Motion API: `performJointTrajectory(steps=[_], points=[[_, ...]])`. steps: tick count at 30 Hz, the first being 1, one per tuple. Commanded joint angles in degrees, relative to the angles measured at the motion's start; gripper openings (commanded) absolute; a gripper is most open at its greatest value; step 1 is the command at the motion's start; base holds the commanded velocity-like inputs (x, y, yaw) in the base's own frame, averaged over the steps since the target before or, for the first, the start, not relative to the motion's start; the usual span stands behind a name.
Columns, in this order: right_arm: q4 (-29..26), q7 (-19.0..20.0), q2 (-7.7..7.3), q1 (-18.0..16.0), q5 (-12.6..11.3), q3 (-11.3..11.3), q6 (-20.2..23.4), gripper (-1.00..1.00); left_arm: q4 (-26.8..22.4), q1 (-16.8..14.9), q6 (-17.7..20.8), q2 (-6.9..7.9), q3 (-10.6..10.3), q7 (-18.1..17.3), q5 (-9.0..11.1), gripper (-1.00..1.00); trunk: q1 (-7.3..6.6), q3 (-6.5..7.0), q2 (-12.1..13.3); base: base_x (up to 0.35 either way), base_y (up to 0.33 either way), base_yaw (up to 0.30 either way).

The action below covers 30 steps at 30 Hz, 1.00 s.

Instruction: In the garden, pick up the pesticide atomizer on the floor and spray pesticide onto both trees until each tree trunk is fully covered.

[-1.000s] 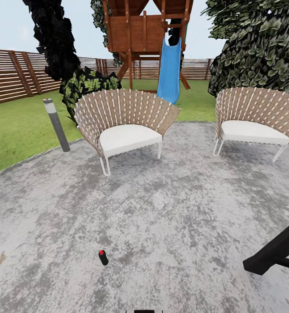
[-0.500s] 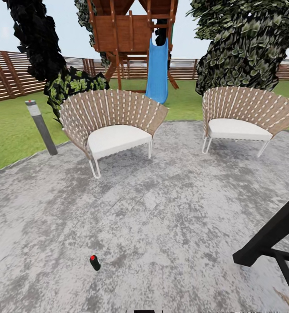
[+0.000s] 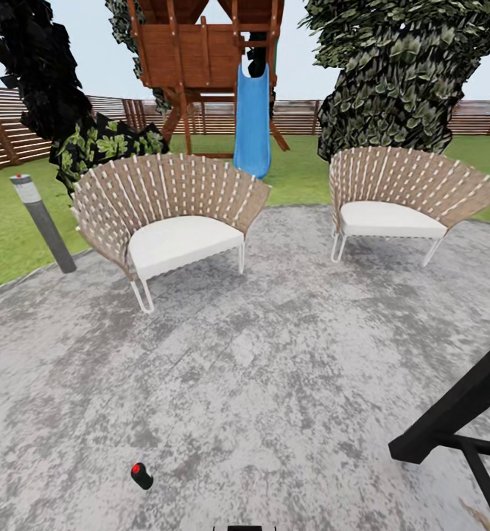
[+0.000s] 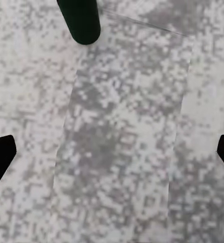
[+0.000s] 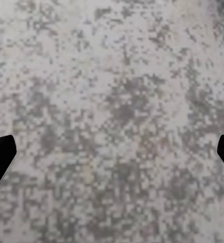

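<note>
The pesticide atomizer (image 3: 141,476), a small dark-green bottle with a red cap, lies on the grey stone patio floor (image 3: 274,354) near the bottom left of the head view. In the left wrist view a dark-green cylinder (image 4: 81,20), apparently the same atomizer, lies beyond my left gripper (image 4: 112,154), whose black fingertips (image 4: 0,157) are spread wide, open and empty. My right gripper (image 5: 112,154) is open too, over bare patio. The garden lawn (image 3: 9,236) and slat fence (image 3: 392,116) lie beyond. Mottled dark-green foliage (image 3: 407,74) rises behind the right chair; the tree trunks are hidden.
Two wicker chairs (image 3: 163,214) (image 3: 399,195) with white cushions stand ahead on the patio. A grey lamp post (image 3: 44,225) marks the left patio edge. A wooden play tower with a blue slide (image 3: 252,122) stands behind. A black angled frame (image 3: 458,420) juts in at lower right.
The whole head view has shifted: chairs, post and slide sit further left, and the atomizer sits lower and further left in the picture. The camera moved, not the things.
</note>
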Motion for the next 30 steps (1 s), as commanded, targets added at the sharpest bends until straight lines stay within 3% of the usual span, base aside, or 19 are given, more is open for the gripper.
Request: performJointTrajectory(steps=[1, 7, 30], points=[[0.01, -0.03, 0.01, -0.01, 0.01, -0.02, -0.15, 1.00, 0.03, -0.02, -0.19, -0.01, 0.07, 0.07, 0.00, 1.00, 0.02, -0.04, -0.01, 0.311, -0.099, -0.002], [0.01, -0.03, 0.03, -0.01, 0.07, -0.01, -0.15, 1.00, 0.03, -0.02, -0.20, -0.01, 0.07, 0.07, 0.00, 1.00, 0.02, -0.04, -0.01, 0.268, -0.089, 0.000], [0.01, 0.00, 0.03, -0.01, 0.01, -0.01, -0.15, 1.00, 0.02, -0.02, -0.20, -0.01, 0.07, 0.07, 0.06, 1.00, 0.02, -0.04, -0.01, 0.102, -0.041, 0.000]])
